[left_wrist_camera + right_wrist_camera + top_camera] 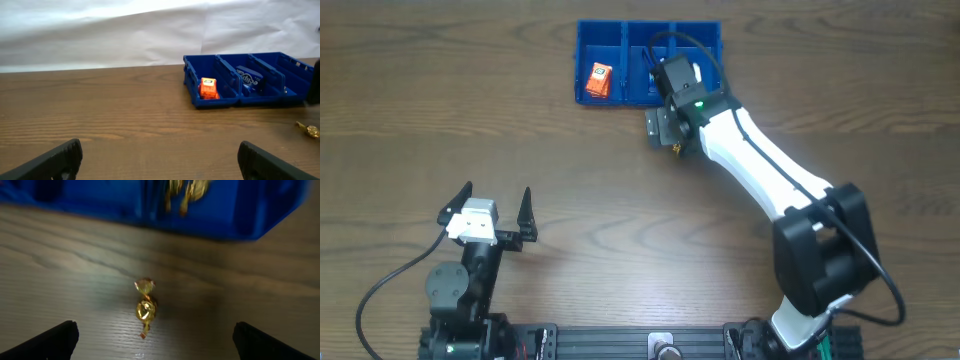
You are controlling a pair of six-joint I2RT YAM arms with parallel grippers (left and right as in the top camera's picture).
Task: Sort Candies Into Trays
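the right hand [155, 330] is open, with its two dark fingers [50, 342] spread wide and nothing in it. a small gold candy [144, 308] in a twisted wrapper lies on the wooden bench [60, 270], right in the gap between those fingers, and it touches neither one. just past the candy stands the front wall of the blue tray [240, 215], and more gold candies [185, 189] show inside it. in the top view the tray sits at the upper middle of the frame, and the right hand hangs just below its front edge. the tray has three bins side by side. an orange candy [600, 80] lies in the left bin, and a blue candy [248, 77] lies in the middle bin. the left hand [492, 200] is at the lower left of the frame, well apart from the tray and all the candies. it is open too and holds nothing.
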